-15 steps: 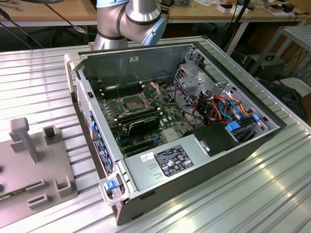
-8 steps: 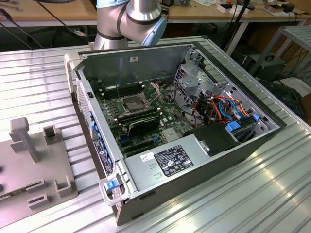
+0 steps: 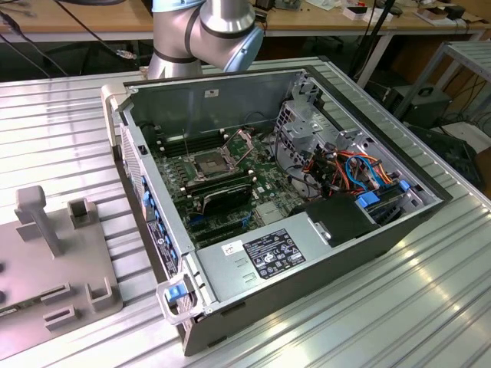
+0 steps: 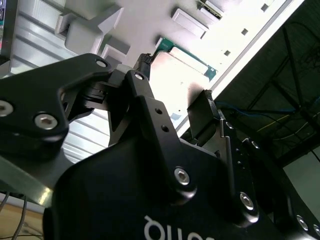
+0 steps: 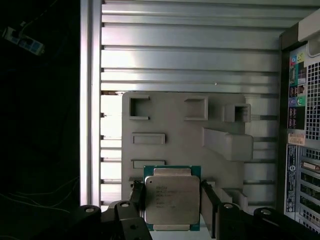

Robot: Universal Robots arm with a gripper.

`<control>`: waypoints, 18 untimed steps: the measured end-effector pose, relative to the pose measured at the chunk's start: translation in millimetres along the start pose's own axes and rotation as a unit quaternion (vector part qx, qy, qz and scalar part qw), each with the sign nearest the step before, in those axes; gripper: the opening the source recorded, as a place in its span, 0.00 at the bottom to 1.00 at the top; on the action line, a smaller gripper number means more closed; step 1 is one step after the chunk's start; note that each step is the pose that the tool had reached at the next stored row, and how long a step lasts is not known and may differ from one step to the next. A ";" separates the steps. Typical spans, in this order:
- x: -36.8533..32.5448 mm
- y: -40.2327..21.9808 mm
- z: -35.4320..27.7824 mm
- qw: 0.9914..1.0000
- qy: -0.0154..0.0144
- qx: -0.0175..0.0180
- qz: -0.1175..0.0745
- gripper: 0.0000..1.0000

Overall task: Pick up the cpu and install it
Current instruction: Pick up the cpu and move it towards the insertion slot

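surface: ribbed aluminium table (image 3: 383,307); cluttered benches behind it
computer case (image 3: 215,100): lies open on the table, motherboard facing up; CPU socket (image 3: 209,162) near the board's middle, its metal frame swung up
fixture plate (image 5: 170,130): grey, flat on the table beside the computer case; moulded pockets and blocks on top
cpu (image 5: 171,198): held flat in the gripper above the fixture plate, silver lid up, green board edge showing around it
arm (image 3: 203,31): joint behind the computer case in the exterior view
gripper (image 5: 171,186): at the cpu in both wrist views; jaws spread to about the chip's width
fingers (image 4: 207,107): one against each of two opposite cpu edges; they grip it
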State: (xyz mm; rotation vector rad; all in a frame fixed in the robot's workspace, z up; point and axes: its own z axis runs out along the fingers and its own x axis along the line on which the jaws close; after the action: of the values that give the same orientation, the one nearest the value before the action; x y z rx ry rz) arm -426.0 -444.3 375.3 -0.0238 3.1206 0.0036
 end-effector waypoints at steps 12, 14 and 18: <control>-13.5 -0.2 0.2 1.000 0.000 0.000 0.000 0.55; -14.7 -0.2 0.2 1.000 0.000 0.000 0.000 0.55; -18.3 -0.3 0.3 1.000 0.000 0.000 0.000 0.55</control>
State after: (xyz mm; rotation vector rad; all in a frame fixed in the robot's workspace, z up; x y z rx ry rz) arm -407.7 -444.3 375.4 -0.0237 3.1207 0.0035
